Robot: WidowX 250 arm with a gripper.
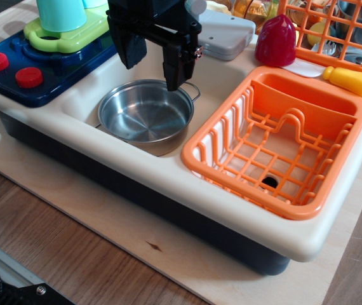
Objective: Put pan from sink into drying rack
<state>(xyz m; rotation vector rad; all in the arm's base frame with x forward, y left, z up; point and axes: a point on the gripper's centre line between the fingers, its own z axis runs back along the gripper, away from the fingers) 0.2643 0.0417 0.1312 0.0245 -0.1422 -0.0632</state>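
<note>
Your gripper (154, 56) hangs with fingers apart over the pan (145, 113) in the sink (92, 95), drying rack (276, 143) alongside.

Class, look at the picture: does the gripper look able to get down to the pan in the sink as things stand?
Probably yes. The gripper hangs open just above the pan, which lies uncovered in the sink, with nothing between them.

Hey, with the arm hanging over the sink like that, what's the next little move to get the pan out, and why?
Probably lower the pincer straight down onto the far rim of the pan. The fingers hang open above that rim, not touching it, and the pan lies flat in the sink. The drying rack beside it holds nothing visible.
</note>
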